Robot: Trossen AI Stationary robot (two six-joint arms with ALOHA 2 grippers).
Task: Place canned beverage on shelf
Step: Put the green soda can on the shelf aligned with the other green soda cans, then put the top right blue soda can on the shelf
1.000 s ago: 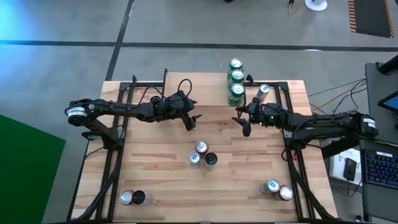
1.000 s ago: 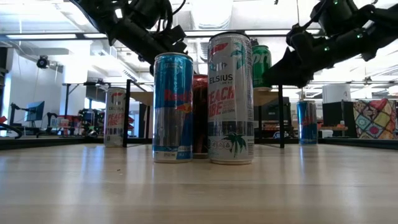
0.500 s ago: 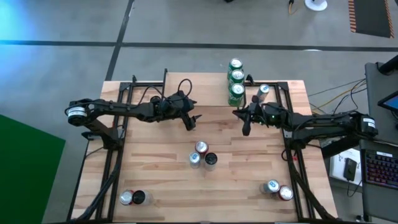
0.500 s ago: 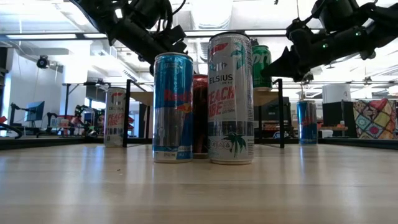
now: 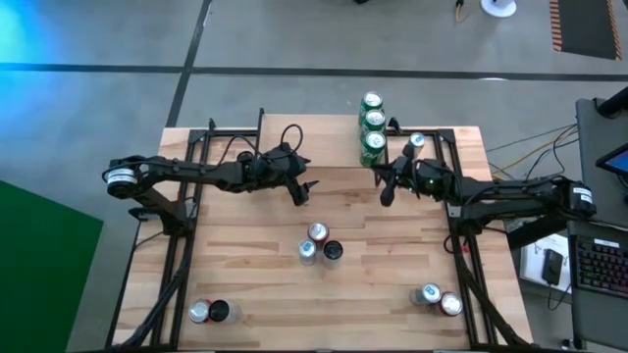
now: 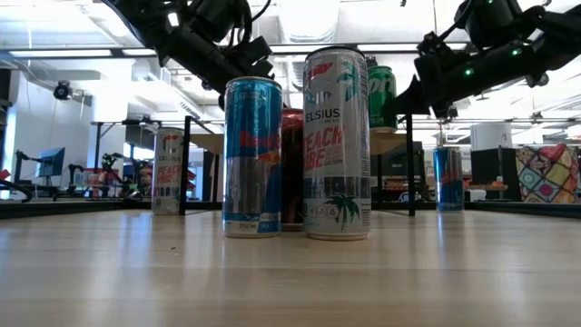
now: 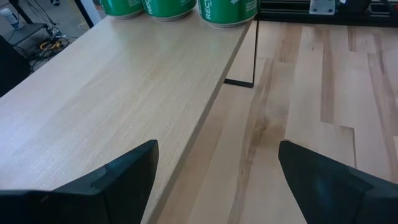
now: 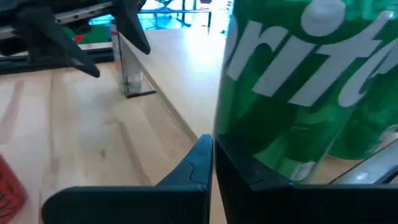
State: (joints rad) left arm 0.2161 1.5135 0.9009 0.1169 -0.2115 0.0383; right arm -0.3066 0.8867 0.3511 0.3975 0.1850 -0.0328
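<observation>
Shelf along the far edge of the table, same wood tone, so its outline is hard to pick out from above; black legs show better in the low view. Three green cans in a row at the shelf's right end; in the left wrist view only their bases show, tops cut off.

Right gripper empty, fingers pressed together, hanging just near-side of the nearest green can; that can fills the right half of its wrist view, with a second one partly hidden behind it.

Left gripper spread wide, holding nothing, hovering over the shelf's near edge at mid-table; fingers frame bare wood.

Three cans cluster mid-table; from table height the red one is mostly hidden behind the blue and white ones. Can pairs at near left and near right. A lone can stands right of the green row.
</observation>
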